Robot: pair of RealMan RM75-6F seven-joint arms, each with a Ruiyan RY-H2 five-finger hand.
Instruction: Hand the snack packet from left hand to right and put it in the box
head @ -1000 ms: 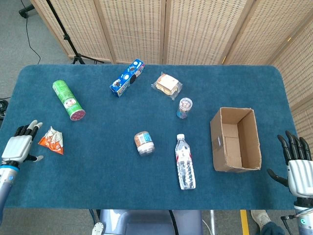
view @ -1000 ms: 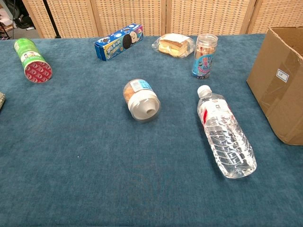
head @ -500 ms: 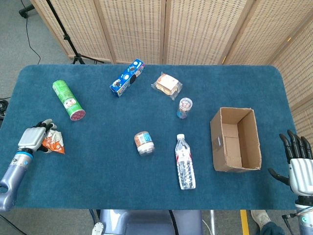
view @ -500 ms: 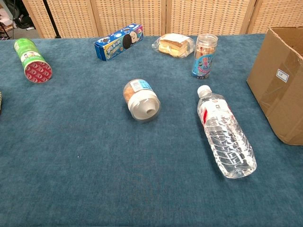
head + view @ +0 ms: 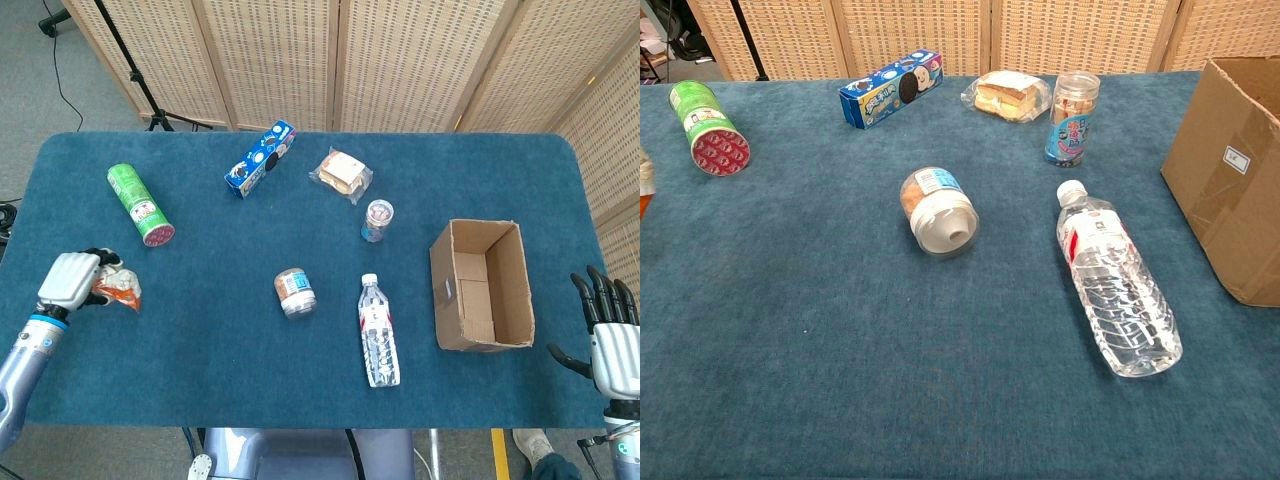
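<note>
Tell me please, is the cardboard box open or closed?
Open: the box shows its bare inside from above, flaps apart.

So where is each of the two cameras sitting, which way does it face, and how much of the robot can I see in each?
Head view: high above the near edge, looking steeply down on the whole blue table; shows the left hand gripping the snack packet and the right hand, fingers spread, beside the cardboard box.
Chest view: low at the near edge, looking across the table toward the screen; no arm or hand shows.
Shared: green can, cookie box, sandwich, jar, water bottle, cardboard box.
</note>
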